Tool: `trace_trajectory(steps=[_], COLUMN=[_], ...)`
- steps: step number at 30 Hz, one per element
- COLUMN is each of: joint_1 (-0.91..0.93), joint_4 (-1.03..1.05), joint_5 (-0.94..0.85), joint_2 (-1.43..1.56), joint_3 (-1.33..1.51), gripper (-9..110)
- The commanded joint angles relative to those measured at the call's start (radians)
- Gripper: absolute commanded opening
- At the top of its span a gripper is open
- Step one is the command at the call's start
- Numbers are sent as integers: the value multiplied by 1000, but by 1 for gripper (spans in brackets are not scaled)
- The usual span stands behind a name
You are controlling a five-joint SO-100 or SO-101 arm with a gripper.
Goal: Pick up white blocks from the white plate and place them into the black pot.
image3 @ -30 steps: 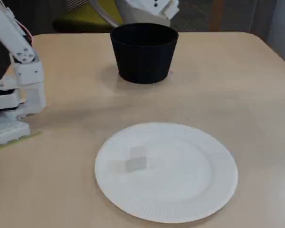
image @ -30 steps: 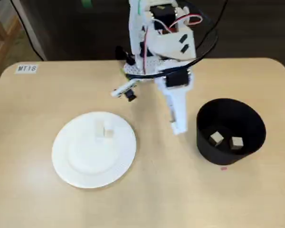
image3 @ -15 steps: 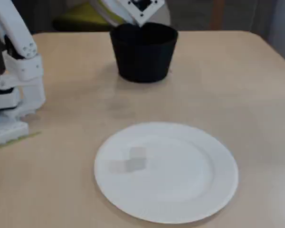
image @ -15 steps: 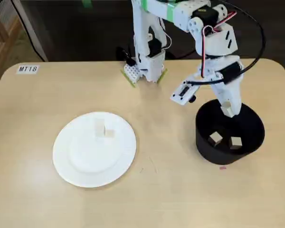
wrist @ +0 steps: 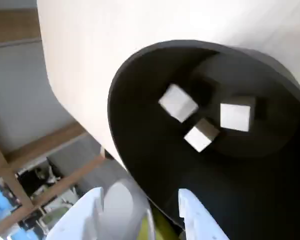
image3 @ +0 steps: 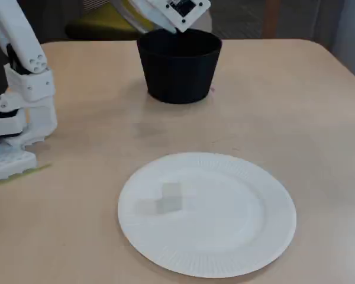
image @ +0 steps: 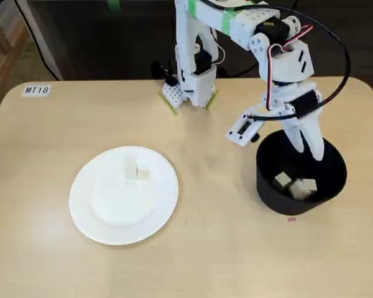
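Since half a second ago a third cube has appeared in the black pot (image: 301, 171), and the gripper (image: 309, 146) has dipped a little lower over the pot's mouth. In the wrist view three white blocks (wrist: 178, 102) lie on the pot's dark floor, one close beside another and the third just off to the side, none of them between the fingers. The gripper's two white fingertips (wrist: 195, 212) stand apart at the bottom edge of that view with nothing between them, so the jaws are spread and empty; the block was most likely let go from just above the rim so that it would drop inside rather than bounce out.

On the white plate (image: 93, 217), well away from the pot on the far side of the table's middle, two more white blocks (image: 132, 169) sit touching or nearly touching, toward the plate's edge nearest the arm's base (image: 189, 93). In the low fixed view they are only a pale blur (image3: 171, 198), so whether one leans on the other cannot be told.

By this reckoning the task is a bit past halfway: three in, two left. The open jaws suit a return to the plate.
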Motion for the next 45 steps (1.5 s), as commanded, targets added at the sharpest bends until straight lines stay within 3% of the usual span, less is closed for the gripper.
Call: trace_trajectory(steps=[1,3,7,11,13,17,23,31,45], joint_1=[26,64,327,687,779,847,943,1114,1230], joint_4=[11,66,272,500,543,549,532,502,491], joint_5=[-26,-60,-146,-405,-540,-673,-704,-744,-877], joint_2=[48,94,290,387,373,267,158,104,-175], joint_3=[-17,-28,-37,-18,35,103,86,91,0], gripper=[14,-2,-2,-2,-2,-2,-2,22,28])
